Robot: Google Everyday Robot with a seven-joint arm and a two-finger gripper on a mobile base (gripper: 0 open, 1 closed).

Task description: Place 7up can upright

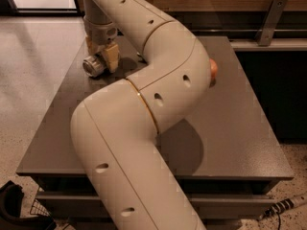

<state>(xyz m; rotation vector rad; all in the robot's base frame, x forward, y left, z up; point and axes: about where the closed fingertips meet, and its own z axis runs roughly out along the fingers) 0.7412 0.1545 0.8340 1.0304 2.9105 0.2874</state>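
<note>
My hand (pixel 101 56) sits in the upper left of the frame, low over the bench (pixel 240 123), its 2 cream fingers (pixel 112 56) closing on the 7up can (pixel 92 66). The can lies tipped on its side, round silvery end facing lower left, so I judge the righting step is in hand, not done. Next I must turn my wrist until the base meets the flat, matte grey top squarely. Smooth thin aluminium, cylindrical: it would roll if released tilted.
</note>
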